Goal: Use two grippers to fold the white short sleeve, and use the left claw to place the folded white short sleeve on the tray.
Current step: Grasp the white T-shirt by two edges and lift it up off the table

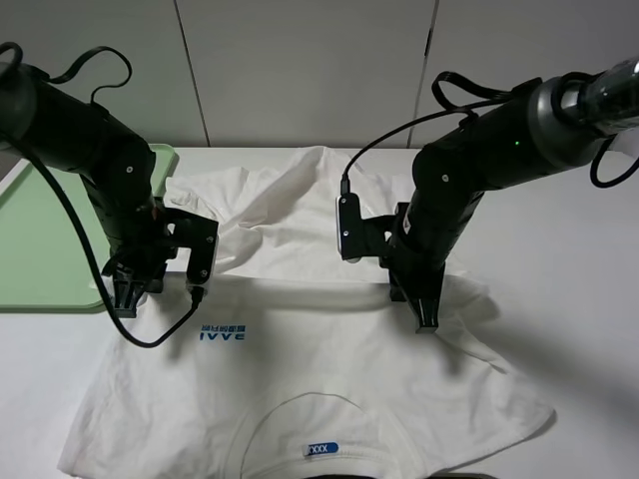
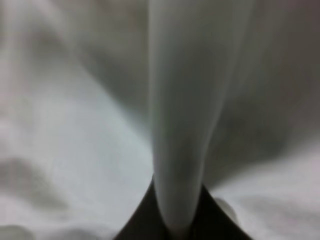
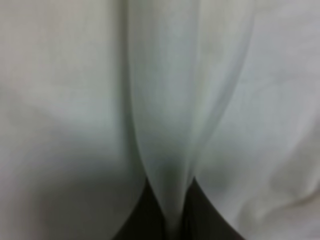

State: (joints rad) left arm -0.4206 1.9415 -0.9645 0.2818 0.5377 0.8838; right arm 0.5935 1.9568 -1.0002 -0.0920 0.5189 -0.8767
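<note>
The white short sleeve [image 1: 329,369] lies spread on the table, its blue print and neck label toward the near edge, its far part bunched up. My left gripper [image 1: 128,299] presses down at the shirt's left edge, beside the tray [image 1: 40,239]. In the left wrist view a ridge of white cloth [image 2: 182,125] is pinched between the black fingers [image 2: 140,225]. My right gripper [image 1: 427,321] stands on the shirt's right side. In the right wrist view a fold of white cloth [image 3: 165,125] runs into its shut fingers [image 3: 205,215].
The pale green tray sits at the far left, partly under the left arm. The white table [image 1: 579,279] extends to the right of the shirt. A grey wall stands behind the table.
</note>
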